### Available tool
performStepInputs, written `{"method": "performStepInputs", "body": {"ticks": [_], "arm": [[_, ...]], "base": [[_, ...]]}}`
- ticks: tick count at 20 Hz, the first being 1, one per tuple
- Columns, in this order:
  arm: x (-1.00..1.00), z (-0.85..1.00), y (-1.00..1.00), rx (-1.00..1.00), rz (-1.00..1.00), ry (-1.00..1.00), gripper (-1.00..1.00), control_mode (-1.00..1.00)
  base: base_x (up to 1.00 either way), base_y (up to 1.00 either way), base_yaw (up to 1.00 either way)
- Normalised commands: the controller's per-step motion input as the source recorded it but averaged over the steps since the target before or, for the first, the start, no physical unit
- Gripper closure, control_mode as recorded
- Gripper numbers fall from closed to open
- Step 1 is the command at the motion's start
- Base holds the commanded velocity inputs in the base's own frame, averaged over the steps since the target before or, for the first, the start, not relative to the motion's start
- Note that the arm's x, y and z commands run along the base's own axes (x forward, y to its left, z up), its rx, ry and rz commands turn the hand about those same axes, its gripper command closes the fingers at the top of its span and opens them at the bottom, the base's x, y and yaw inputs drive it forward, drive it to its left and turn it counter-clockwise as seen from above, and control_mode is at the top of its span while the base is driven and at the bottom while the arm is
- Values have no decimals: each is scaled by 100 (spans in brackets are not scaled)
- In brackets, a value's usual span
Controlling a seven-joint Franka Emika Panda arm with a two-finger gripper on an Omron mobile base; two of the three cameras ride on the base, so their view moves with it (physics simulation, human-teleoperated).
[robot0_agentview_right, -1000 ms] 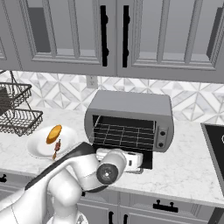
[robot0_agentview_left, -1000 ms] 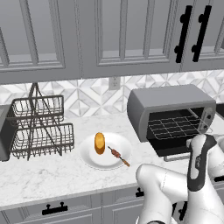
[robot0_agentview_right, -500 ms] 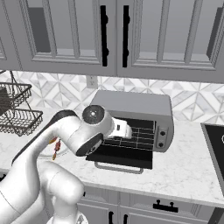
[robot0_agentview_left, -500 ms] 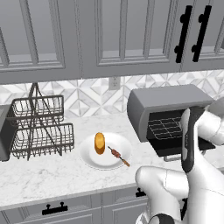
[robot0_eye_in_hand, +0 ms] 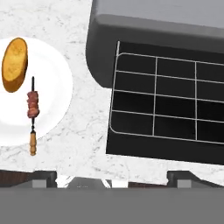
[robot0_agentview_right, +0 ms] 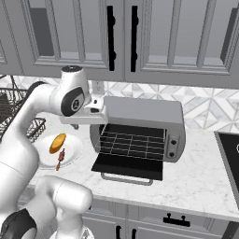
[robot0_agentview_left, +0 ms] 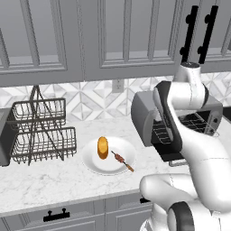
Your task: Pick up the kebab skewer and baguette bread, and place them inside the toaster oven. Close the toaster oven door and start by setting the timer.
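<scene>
The toaster oven point(robot0_agentview_right: 140, 128) sits on the white marble table point(robot0_agentview_right: 200, 182), close to the back wall. The toaster oven door point(robot0_agentview_right: 128, 165) is folded down flat in front of it, and its light bar handle point(robot0_agentview_right: 126, 179) lies near the front edge of the table. Inside the dark hole you can see the wire rack point(robot0_eye_in_hand: 162, 105). There is bare table to the right of the oven, up to a black stove top point(robot0_agentview_right: 231, 156) at the edge.

To the left of the oven is a round white plate point(robot0_agentview_left: 92, 162). The baguette bread point(robot0_agentview_left: 103, 147) lies on it. The kebab skewer point(robot0_agentview_left: 122, 160) lies just beside the bread on the same plate, not touching it. One end of the stick reaches out to the plate's rim. There is open table between the plate and the oven, and more in front of the plate up to the table's front edge. Farther left stands a wire dish rack point(robot0_agentview_left: 38, 133), apart from the plate.

The white arm bends up high and then folds forward, so the hand hangs above the left end of the oven, up in the air. The gripper point(robot0_eye_in_hand: 111, 177) looks straight down on the plate and the open oven. Its fingers point(robot0_eye_in_hand: 43, 177) are spread wide apart and it holds nothing.
</scene>
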Motion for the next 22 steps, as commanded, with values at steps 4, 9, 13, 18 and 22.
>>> {"method": "performStepInputs", "body": {"ticks": [4,9,13,18,22], "arm": [[0,0,100,0,4,20,-100,-100],[0,-4,100,-1,7,17,-100,-100],[0,-20,100,-1,5,12,-100,-100],[0,-51,90,1,0,2,-100,-100],[19,-72,30,12,-1,-9,-100,-100]], "base": [[0,0,0],[0,0,0],[0,0,0],[0,0,0],[0,0,0]]}}
